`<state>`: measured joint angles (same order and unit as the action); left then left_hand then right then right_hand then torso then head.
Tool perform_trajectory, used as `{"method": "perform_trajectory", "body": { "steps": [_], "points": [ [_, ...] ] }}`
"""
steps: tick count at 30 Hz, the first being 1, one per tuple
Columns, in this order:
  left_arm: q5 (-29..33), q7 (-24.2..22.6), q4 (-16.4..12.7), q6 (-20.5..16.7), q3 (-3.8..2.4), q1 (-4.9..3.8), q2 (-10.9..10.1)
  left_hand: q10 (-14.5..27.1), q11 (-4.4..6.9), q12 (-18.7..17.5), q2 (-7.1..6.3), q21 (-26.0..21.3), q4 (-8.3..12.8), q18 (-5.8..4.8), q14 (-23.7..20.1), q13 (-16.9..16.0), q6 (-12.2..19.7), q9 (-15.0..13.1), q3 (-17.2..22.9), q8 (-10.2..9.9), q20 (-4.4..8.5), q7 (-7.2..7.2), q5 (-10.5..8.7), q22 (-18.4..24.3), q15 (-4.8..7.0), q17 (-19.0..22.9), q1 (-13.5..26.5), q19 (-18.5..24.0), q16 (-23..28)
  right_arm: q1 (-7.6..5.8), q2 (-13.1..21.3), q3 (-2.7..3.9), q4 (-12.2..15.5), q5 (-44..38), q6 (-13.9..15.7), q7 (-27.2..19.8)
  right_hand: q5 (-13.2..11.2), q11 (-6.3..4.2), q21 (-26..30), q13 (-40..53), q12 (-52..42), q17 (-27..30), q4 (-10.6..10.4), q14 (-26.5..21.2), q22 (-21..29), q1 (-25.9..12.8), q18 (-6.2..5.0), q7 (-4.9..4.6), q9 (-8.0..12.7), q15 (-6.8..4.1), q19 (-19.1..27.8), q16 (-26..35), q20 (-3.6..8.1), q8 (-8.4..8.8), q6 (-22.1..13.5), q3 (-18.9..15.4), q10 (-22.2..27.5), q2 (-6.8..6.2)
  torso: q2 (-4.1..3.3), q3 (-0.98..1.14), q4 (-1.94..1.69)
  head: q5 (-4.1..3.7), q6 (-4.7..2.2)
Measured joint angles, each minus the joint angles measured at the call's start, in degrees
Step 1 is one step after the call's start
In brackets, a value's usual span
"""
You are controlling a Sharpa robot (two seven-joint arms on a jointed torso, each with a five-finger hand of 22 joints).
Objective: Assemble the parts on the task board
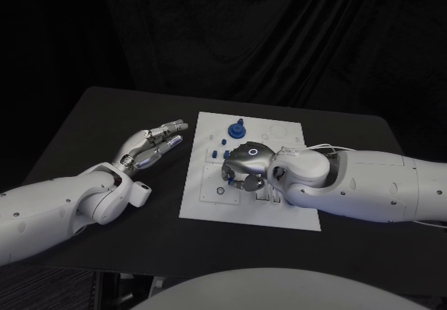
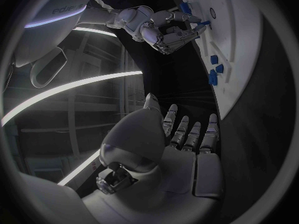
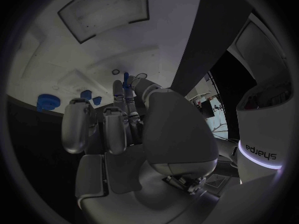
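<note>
Right hand (image 1: 244, 169) hangs over the middle of the white board (image 1: 293, 216), fingers curled down, and pinches a small blue part (image 3: 127, 79) between thumb and fingertips well above the plate. Near it lie more small blue parts (image 1: 221, 154), and a larger round blue part (image 1: 238, 130) stands at the board's far end. Left hand (image 1: 151, 146) rests beside the board over the black table (image 1: 112, 116), fingers straight and apart, holding nothing.
</note>
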<state>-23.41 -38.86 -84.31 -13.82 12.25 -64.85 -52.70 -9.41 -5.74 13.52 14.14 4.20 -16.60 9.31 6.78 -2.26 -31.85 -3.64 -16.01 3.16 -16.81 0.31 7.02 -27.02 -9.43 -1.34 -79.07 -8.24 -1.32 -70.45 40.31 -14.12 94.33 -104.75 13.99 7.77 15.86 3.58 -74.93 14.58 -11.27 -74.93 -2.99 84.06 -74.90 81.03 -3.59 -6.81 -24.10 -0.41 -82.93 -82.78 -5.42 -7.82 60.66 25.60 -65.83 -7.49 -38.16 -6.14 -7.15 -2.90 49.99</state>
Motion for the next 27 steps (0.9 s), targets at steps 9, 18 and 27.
{"method": "perform_trajectory", "body": {
  "steps": [9,18,27],
  "points": [
    [0.0,0.0,0.1,0.1,0.0,0.03,0.0,0.0,0.0,0.0,0.0,0.2,0.0,0.0,0.2,0.0,0.0,0.0,0.0,0.0,0.21,0.0,0.0,0.0,-0.21,0.0,0.0,-0.2,0.0,0.12,0.3,0.0,0.0,-2.3,1.0,0.2,0.0,-0.21,0.0,-0.1,0.0,0.0,0.0,0.0,0.0,0.0,0.0,0.0,0.0,0.0,0.0,0.0,0.0,0.0,0.0,0.0,-0.2,0.0,0.07,0.03,0.1,0.3,0.0],
    [0.0,0.0,0.3,0.2,-0.02,0.06,0.1,0.0,0.0,0.0,0.0,0.2,0.0,0.0,0.2,0.0,0.0,0.0,0.0,0.0,0.21,0.0,0.0,0.0,-0.21,0.0,0.0,-0.2,0.0,0.17,0.5,0.0,-0.1,-3.5,1.6,0.4,0.0,0.0,-0.3,-0.1,0.2,0.0,0.2,0.0,0.0,0.0,0.01,0.0,0.0,0.0,0.0,-0.2,0.0,0.0,0.0,-0.2,-0.4,0.0,0.11,0.07,0.13,0.47,0.0],
    [0.0,0.0,0.4,0.4,0.0,0.09,0.2,0.0,0.0,0.0,0.23,0.2,0.0,0.0,0.2,0.0,0.2,0.0,0.0,0.0,0.21,0.21,0.0,0.0,-0.21,0.0,-0.2,-0.2,0.0,0.17,0.4,0.0,-0.5,-4.0,1.7,0.6,0.0,0.0,-0.3,-0.1,0.2,0.0,0.2,0.0,0.0,0.0,0.01,0.0,0.1,0.0,0.0,-0.2,0.0,0.01,0.0,-0.2,-0.4,0.0,0.14,0.07,0.1,0.43,0.0]
  ]
}}
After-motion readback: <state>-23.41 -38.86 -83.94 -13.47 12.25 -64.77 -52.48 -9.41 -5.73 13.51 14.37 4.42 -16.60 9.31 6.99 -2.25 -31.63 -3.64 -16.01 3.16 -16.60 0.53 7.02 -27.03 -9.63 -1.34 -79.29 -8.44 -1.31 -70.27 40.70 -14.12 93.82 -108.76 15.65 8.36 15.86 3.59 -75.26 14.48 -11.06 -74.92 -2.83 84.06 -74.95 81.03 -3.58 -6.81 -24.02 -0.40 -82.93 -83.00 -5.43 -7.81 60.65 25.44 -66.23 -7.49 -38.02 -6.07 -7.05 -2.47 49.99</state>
